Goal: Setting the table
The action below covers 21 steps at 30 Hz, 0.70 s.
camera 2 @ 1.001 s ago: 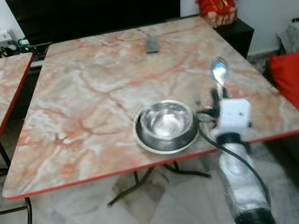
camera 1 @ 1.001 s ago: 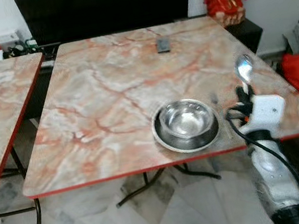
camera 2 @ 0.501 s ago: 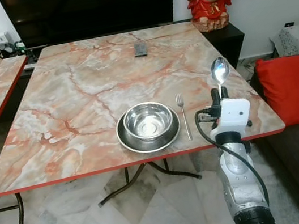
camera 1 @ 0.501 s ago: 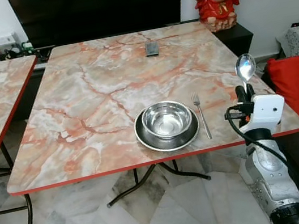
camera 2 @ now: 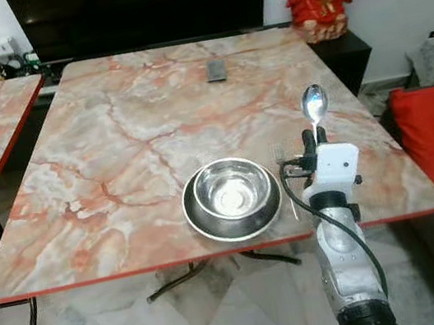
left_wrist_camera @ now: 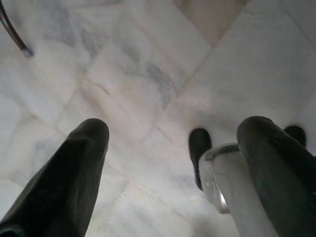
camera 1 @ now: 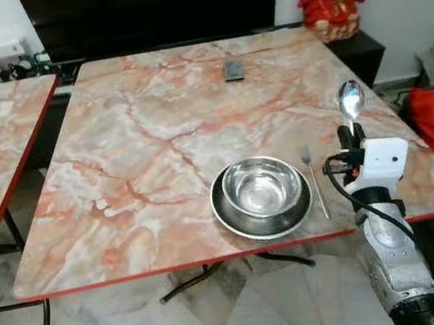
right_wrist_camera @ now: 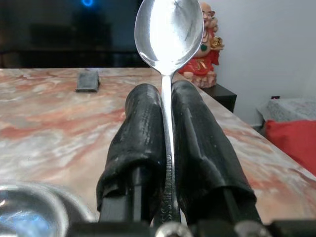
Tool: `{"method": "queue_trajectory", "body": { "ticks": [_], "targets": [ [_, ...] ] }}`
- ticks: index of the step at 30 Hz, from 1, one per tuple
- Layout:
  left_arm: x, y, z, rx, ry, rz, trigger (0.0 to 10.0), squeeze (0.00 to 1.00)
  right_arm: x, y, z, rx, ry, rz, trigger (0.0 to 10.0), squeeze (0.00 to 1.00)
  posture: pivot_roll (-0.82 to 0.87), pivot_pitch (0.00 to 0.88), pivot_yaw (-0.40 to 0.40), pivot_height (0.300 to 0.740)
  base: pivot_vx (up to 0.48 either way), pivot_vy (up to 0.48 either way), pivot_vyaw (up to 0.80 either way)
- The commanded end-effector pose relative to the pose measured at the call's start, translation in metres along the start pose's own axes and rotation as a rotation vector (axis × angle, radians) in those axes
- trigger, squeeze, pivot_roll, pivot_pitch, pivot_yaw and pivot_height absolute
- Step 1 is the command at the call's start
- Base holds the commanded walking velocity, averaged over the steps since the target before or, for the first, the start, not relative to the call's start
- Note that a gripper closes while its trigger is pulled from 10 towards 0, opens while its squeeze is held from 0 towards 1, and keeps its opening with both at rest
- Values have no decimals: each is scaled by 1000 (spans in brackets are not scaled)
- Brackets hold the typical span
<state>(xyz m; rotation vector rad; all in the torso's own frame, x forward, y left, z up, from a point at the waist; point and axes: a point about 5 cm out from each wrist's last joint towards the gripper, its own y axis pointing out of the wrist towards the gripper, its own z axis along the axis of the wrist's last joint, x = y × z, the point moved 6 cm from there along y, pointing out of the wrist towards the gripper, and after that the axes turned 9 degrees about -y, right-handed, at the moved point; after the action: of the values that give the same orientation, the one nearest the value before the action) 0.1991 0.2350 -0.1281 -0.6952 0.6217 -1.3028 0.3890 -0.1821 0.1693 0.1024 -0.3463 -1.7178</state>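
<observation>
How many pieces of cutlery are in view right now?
2. A fork lies flat on the table, just right of the bowl and plate. A spoon points forward, tilted slightly up, clamped in the right gripper beyond the fork.
</observation>
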Motion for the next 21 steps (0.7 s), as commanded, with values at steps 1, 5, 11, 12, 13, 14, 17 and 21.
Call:
{"method": "queue_trajectory", "body": {
  "ticks": [1, 5, 11, 12, 13, 14, 17, 21],
  "targets": [
    [4, 0, -6, -21, -17, -5, 10000, 0, 10, 2, -1, -6, -17, -30, 10000, 0, 10, 87, -9, 740, 289, 0, 0],
    [6, 0, -5, -23, -15, -11, 10000, 0, 14, 2, -3, -13, -26, -44, 10000, 0, 11, 89, -9, 740, 0, 0, 0],
    [8, 1, -3, -17, -14, -13, 10000, 0, 20, 2, -8, -49, -50, -55, 10000, 0, 5, 93, -9, 740, 0, 0, 0],
    [8, 1, -3, -17, -13, -14, 10000, 0, 24, 2, -11, -61, -39, -62, 10000, 0, 4, 93, -10, 740, 0, 0, 0],
    [8, 1, -3, -16, -13, -15, 10000, 0, 26, 1, -13, -71, -36, -63, 10000, 0, 4, 95, -10, 740, 0, 0, 0],
    [8, 1, -3, -16, -13, -15, 10000, 0, 27, 1, -13, -75, -40, -63, 10000, 0, 4, 95, -10, 740, 0, 0, 0],
    [8, 1, -4, -19, -15, -14, 10000, 0, 34, 0, -14, -80, -28, -69, 10000, 0, 1, 96, -11, 740, 0, 0, 0],
    [5, -1, -8, -27, -14, -14, 10000, 0, 42, -2, -25, -164, 18, -55, 10000, 0, -7, 99, -12, 740, 0, 0, 0]
  ]
}}
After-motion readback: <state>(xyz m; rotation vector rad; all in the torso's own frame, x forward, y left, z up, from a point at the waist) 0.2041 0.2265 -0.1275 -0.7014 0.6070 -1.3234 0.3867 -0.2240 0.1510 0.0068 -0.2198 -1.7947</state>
